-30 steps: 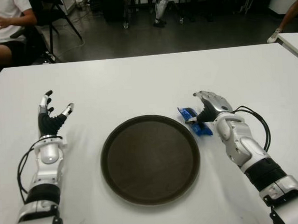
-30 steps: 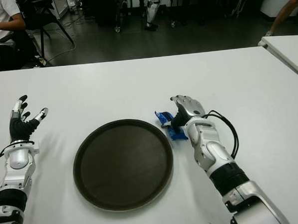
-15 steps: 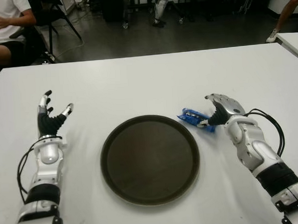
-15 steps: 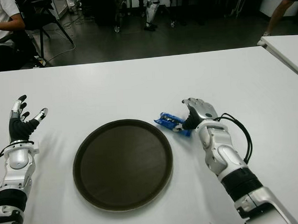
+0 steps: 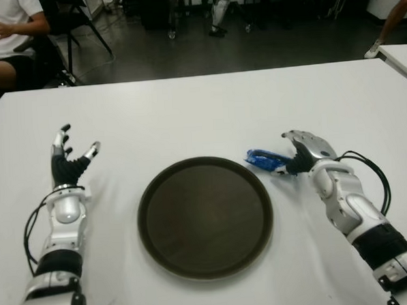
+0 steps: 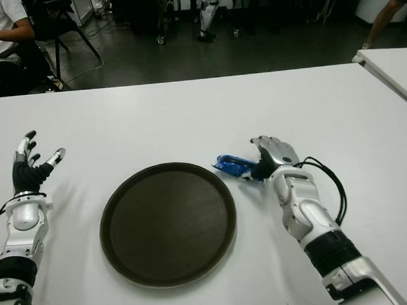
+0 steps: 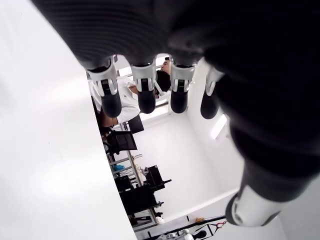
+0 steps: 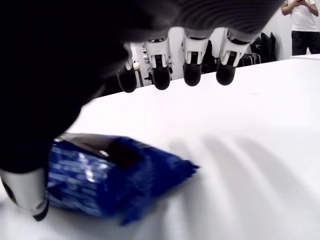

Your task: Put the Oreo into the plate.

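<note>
1. Beside the plate [image 5: 205, 216], at its far right edge, the Oreo [image 5: 264, 159] lies on the white worktop [image 5: 208, 111], just outside the rim and not yet in the plate.
2. My right hand [image 5: 304, 152] is at the right end of the packet. In the right wrist view the four fingers [image 8: 193, 64] are stretched out above the packet and do not touch it, and the thumb [image 8: 27, 192] stands at the near end of the wrapper. I judge that nothing is gripped yet.
3. To do this step well, I think I should lower the hand so the fingers come over the far side of the packet, then close them against the thumb across its narrow width. A pinch only on the crimped end may slip, because the foil looks smooth.
4. After this, a low lift and a short move to the left should bring it over the plate.
5. My left hand [image 5: 68, 166] shows well to the left of the plate, its fingers spread and holding nothing.
6. The Oreo is a small blue foil packet, shiny, a little wrinkled, with a flat sealed end.
</note>
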